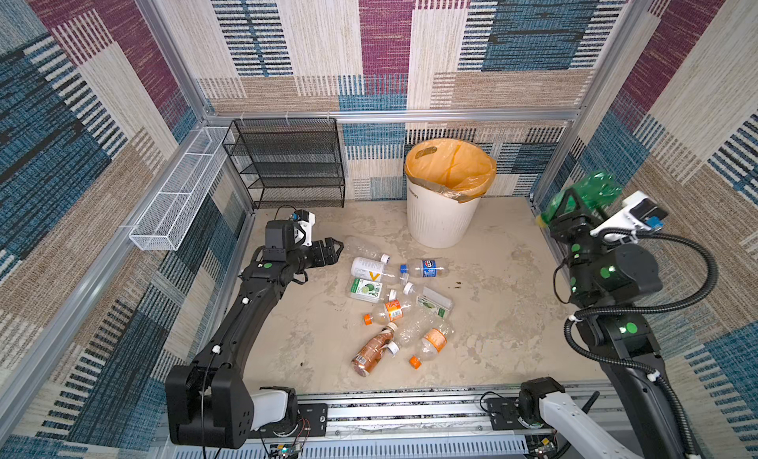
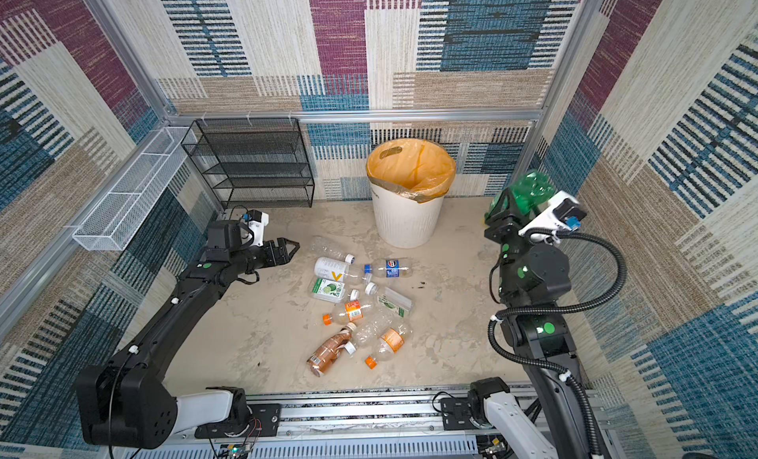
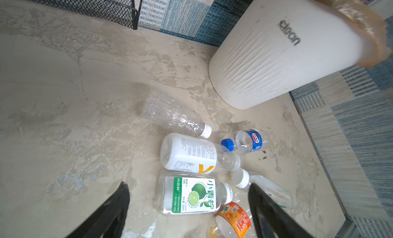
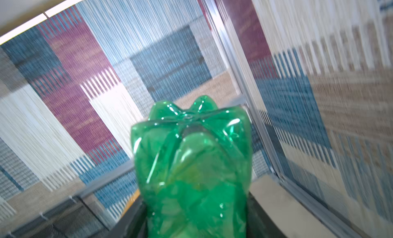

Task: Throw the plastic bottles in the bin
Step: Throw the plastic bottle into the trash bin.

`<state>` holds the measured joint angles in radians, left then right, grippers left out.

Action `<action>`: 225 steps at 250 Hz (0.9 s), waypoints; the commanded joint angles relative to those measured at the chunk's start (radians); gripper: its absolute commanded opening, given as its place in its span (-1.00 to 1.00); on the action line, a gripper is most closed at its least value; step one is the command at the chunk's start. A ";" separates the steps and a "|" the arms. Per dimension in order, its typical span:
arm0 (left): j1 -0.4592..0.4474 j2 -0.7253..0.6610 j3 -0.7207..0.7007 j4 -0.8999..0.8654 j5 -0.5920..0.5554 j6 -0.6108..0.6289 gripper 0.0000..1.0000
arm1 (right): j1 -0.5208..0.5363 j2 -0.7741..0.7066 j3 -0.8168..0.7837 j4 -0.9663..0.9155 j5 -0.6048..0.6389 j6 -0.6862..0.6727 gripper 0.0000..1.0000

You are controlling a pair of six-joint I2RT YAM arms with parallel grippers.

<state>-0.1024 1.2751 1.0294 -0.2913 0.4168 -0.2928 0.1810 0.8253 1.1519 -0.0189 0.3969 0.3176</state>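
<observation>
Several plastic bottles lie in a loose heap mid-floor: a bare clear one (image 1: 363, 247) (image 3: 170, 113), a white one (image 1: 369, 268) (image 3: 189, 154), a lime-label one (image 1: 367, 290) (image 3: 191, 196), a blue-capped one (image 1: 426, 268) (image 3: 246, 141), a brown one (image 1: 373, 350) and orange-label ones (image 1: 432, 342). My left gripper (image 1: 334, 247) (image 2: 289, 247) (image 3: 188, 184) hangs open low at the heap's left edge, holding nothing. Raised by the right wall, my right gripper (image 1: 574, 198) (image 4: 195, 222) is opening around a crumpled green bottle (image 1: 590, 192) (image 2: 529, 194) (image 4: 191, 166). The bin (image 1: 443, 215) (image 2: 406, 219) (image 3: 276, 62), white with an orange liner, stands at the back, left of that bottle.
A black mesh rack (image 1: 287, 161) stands in the back left corner. A long white wire basket (image 1: 180, 194) hangs on the left wall. Patterned walls close three sides, and a metal rail (image 1: 410, 412) runs along the front.
</observation>
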 commanded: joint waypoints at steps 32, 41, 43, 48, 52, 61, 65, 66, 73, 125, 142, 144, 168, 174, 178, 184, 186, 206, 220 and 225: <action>-0.120 -0.134 -0.089 -0.036 -0.072 -0.030 0.77 | 0.003 0.706 0.850 -0.218 -0.436 -0.120 0.33; -0.138 -0.155 -0.100 -0.055 -0.083 -0.026 0.77 | 0.003 0.868 1.086 -0.374 -0.476 -0.121 0.40; -0.143 -0.159 -0.102 -0.061 -0.086 -0.026 0.77 | 0.004 0.901 1.137 -0.407 -0.479 -0.121 0.42; -0.152 -0.170 -0.106 -0.075 -0.089 -0.022 0.78 | 0.006 0.978 1.260 -0.482 -0.479 -0.126 0.52; -0.158 -0.180 -0.110 -0.087 -0.091 -0.018 0.78 | 0.007 1.034 1.353 -0.535 -0.474 -0.132 0.61; -0.174 -0.201 -0.115 -0.118 -0.100 -0.008 0.80 | 0.009 1.145 1.554 -0.638 -0.442 -0.145 0.82; -0.180 -0.211 -0.117 -0.131 -0.105 -0.002 0.81 | 0.009 1.187 1.639 -0.674 -0.428 -0.150 0.95; -0.181 -0.213 -0.118 -0.135 -0.107 -0.001 0.81 | 0.009 1.197 1.659 -0.682 -0.424 -0.153 0.98; -0.191 -0.231 -0.123 -0.158 -0.115 0.011 0.83 | 0.008 1.255 1.784 -0.723 -0.397 -0.166 0.97; -0.236 -0.278 -0.121 -0.264 -0.100 0.096 0.92 | 0.005 0.998 1.410 -0.529 -0.244 -0.249 0.97; -0.258 -0.269 -0.118 -0.273 -0.094 0.123 0.92 | 0.005 0.825 1.138 -0.376 -0.215 -0.270 0.97; -0.260 -0.268 -0.117 -0.274 -0.094 0.124 0.92 | 0.005 0.807 1.112 -0.362 -0.211 -0.273 0.97; -0.299 -0.239 -0.108 -0.299 -0.093 0.158 0.89 | 0.005 0.648 0.918 -0.314 -0.149 -0.287 0.97; -0.313 -0.233 -0.104 -0.309 -0.097 0.168 0.89 | 0.005 0.614 0.872 -0.313 -0.136 -0.288 0.97; -0.321 -0.229 -0.103 -0.315 -0.101 0.176 0.88 | 0.005 0.591 0.839 -0.310 -0.128 -0.289 0.97; -0.335 -0.223 -0.102 -0.325 -0.106 0.188 0.88 | 0.005 0.553 0.784 -0.302 -0.117 -0.288 0.97; -0.339 -0.221 -0.101 -0.327 -0.109 0.193 0.88 | 0.005 0.540 0.766 -0.298 -0.113 -0.287 0.97; -0.386 -0.208 -0.103 -0.359 -0.138 0.225 0.89 | 0.005 0.421 0.570 -0.274 -0.060 -0.271 0.97; -0.416 -0.203 -0.108 -0.376 -0.162 0.235 0.89 | 0.005 0.346 0.435 -0.262 -0.016 -0.247 0.97; -0.426 -0.201 -0.111 -0.380 -0.167 0.235 0.90 | 0.005 0.320 0.388 -0.260 -0.003 -0.234 0.97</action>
<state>-0.4847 1.0634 0.9161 -0.6109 0.3058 -0.1280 0.1875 1.2430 1.7599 -0.3210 0.2878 0.0486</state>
